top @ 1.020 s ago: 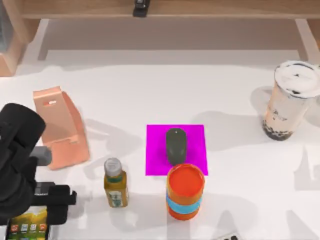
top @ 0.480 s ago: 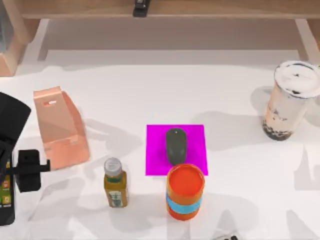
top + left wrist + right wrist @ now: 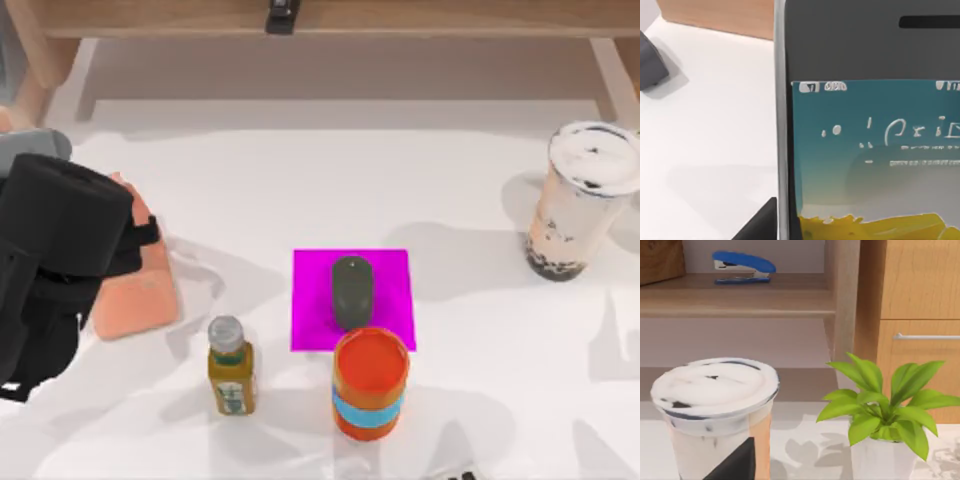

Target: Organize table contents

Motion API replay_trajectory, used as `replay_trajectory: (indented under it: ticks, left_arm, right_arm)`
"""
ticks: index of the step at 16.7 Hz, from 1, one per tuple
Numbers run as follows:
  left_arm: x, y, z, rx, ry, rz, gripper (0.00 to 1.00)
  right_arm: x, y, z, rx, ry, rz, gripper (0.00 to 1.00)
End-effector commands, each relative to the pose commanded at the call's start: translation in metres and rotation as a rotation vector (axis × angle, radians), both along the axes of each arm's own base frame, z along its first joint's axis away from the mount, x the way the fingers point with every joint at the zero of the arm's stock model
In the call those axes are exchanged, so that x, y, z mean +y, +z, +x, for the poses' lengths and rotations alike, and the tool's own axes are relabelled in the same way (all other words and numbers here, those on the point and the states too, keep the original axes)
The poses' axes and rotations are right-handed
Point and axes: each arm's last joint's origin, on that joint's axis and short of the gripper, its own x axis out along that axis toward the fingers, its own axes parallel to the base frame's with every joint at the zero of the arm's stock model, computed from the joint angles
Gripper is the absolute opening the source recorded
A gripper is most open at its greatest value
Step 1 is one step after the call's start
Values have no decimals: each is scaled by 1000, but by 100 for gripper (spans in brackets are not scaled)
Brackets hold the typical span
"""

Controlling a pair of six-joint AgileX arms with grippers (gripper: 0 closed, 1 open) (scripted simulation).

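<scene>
My left arm hangs over the left side of the white table (image 3: pixel 300 180), with the left gripper (image 3: pixel 140 238) above the pink phone stand (image 3: pixel 140 300). It is shut on the smartphone (image 3: pixel 865 150), whose white edge and colourful screen loom close in the left wrist view, one dark finger (image 3: pixel 757 225) beside it. The dark grey mouse (image 3: pixel 351 290) lies on a magenta mat (image 3: pixel 390 270) mid-table. At the far right stands the milk-tea cup (image 3: pixel 580 200), upright and lidded, also close in the right wrist view (image 3: pixel 715 410). My right gripper (image 3: pixel 455 472) sits parked at the front edge.
A small amber bottle (image 3: pixel 230 365) and an orange can with a blue band (image 3: pixel 371 383) stand just in front of the mat. A wooden shelf (image 3: pixel 150 15) runs along the back with a blue stapler (image 3: pixel 742 265). A potted plant (image 3: pixel 880 410) stands beside the cup.
My left arm has carried the phone from the front-left corner back and up to above the pink stand. In the top view the phone is now hidden under the arm.
</scene>
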Motion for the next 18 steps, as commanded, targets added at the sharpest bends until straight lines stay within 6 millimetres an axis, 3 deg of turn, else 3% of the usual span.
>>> replay_trajectory:
  ticks: [5,14,18]
  left_arm:
    - [-31,0,-3,-119,-68,-58,0]
    - [-40,6,-4,-146,-151,-91,0]
    - [-45,1,7,-170,-214,-102,0]
  right_arm:
    - [0,0,0,0,0,0,100]
    - [0,0,0,0,0,0,100]
    - [0,0,0,0,0,0,100]
